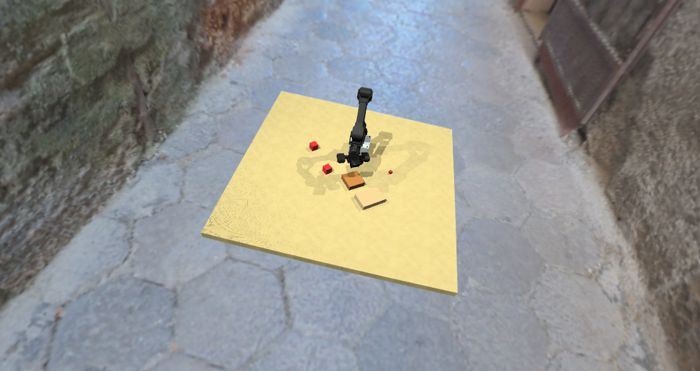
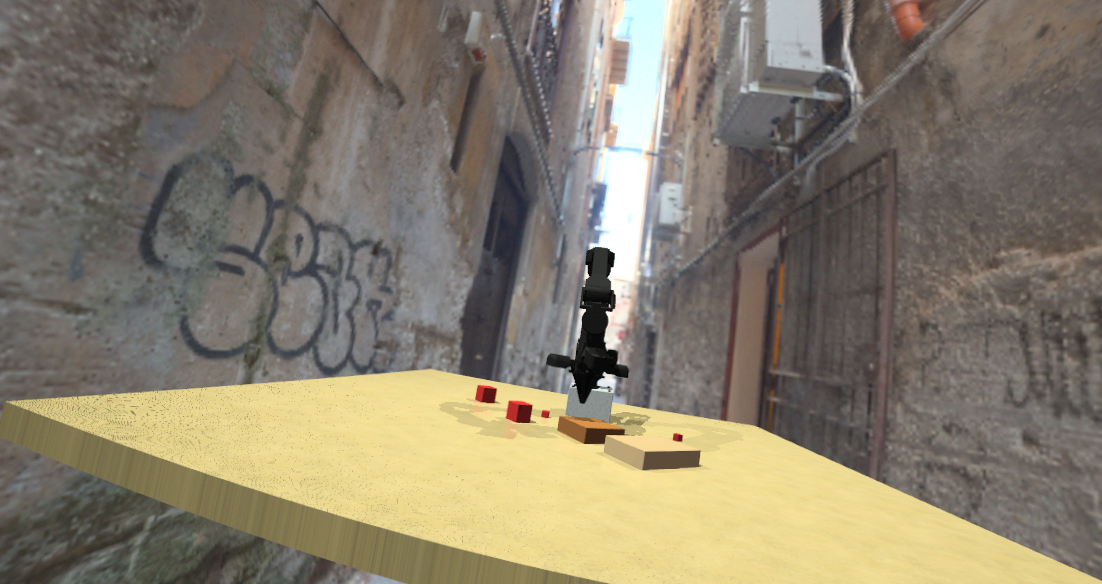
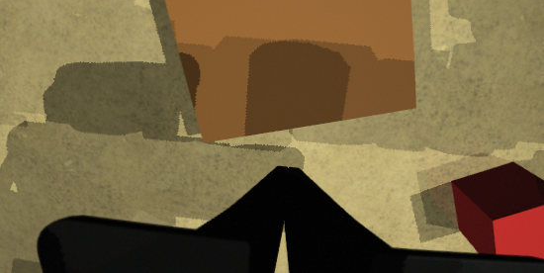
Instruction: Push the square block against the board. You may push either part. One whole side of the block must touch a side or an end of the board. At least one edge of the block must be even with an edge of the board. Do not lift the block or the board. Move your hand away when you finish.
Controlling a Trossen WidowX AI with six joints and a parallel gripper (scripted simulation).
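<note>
The orange-brown square block lies flat on the table. The pale tan board lies flat in front of it and to its right in the top and exterior views. A strip of table shows between the two in the top view, so they are apart. The board is outside the wrist view. My gripper is shut and empty, fingertips together. It is above the table just behind the block, on the side away from the board, and not touching the block.
Red cubes stand left of the block in the top and exterior views. A tiny red cube lies to the right, another to the left. The pale arm base is behind.
</note>
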